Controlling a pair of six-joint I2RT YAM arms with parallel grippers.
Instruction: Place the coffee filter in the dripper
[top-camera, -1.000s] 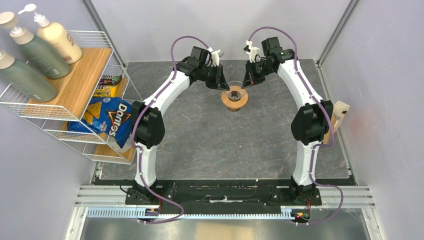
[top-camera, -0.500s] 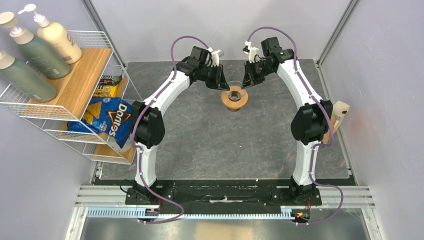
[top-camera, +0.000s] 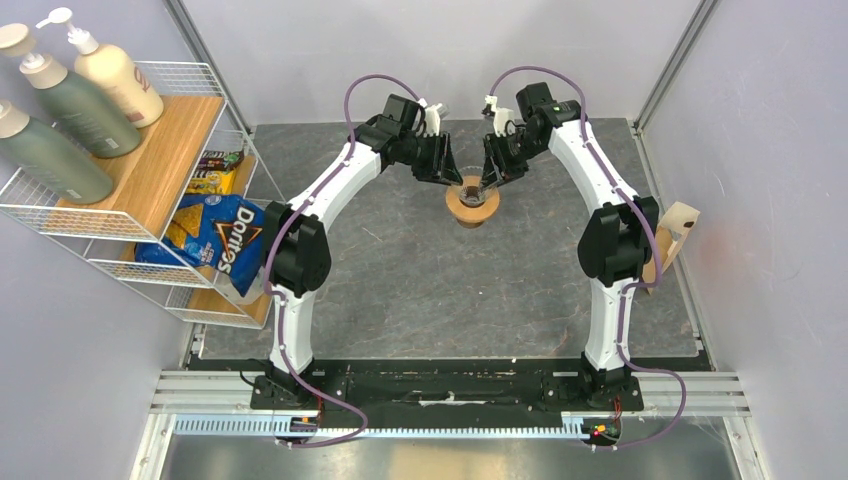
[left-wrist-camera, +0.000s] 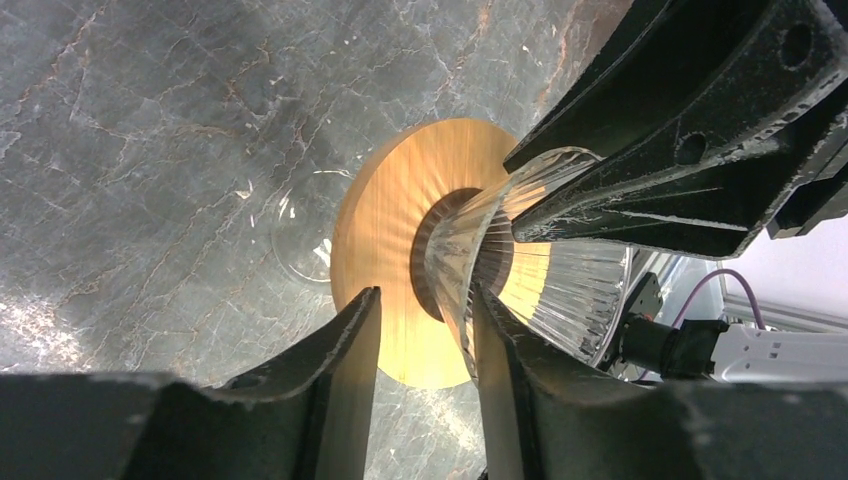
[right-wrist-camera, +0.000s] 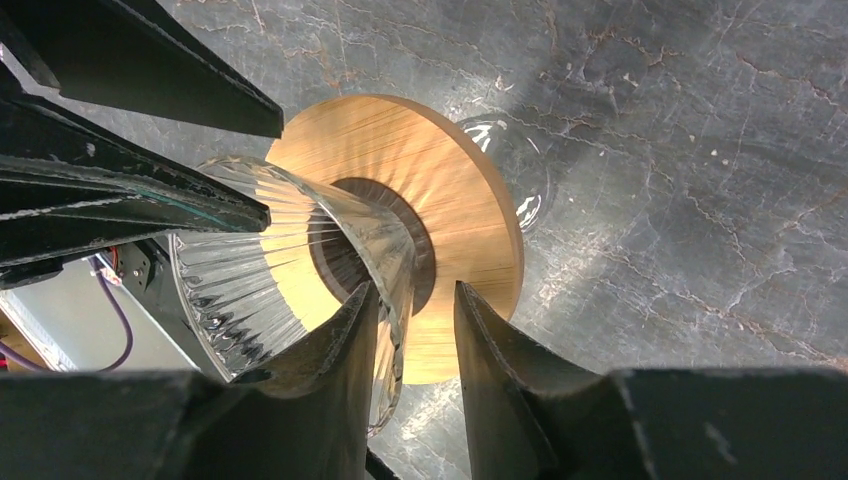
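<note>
The dripper (top-camera: 471, 196), a clear ribbed glass cone on a round light-wood collar, stands at the far middle of the table. My left gripper (top-camera: 447, 172) is at its left rim and my right gripper (top-camera: 493, 171) at its right rim. In the left wrist view the gripper (left-wrist-camera: 425, 296) is open astride the glass wall (left-wrist-camera: 455, 260), with the right finger inside the cone. In the right wrist view the gripper (right-wrist-camera: 416, 288) is open astride the wall (right-wrist-camera: 395, 260), with the left finger inside. The cone looks clear and no coffee filter shows in any view.
A wire rack (top-camera: 200, 80) with bottles, a Doritos bag (top-camera: 215, 240) and snacks stands at the left. A tan wooden holder (top-camera: 680, 225) stands at the table's right edge. The clear glass server under the collar shows beside it.
My right gripper has moved slightly and stays at the dripper's right rim. My left gripper has shifted slightly and stays at the left rim. The dripper has shifted slightly to the front.
</note>
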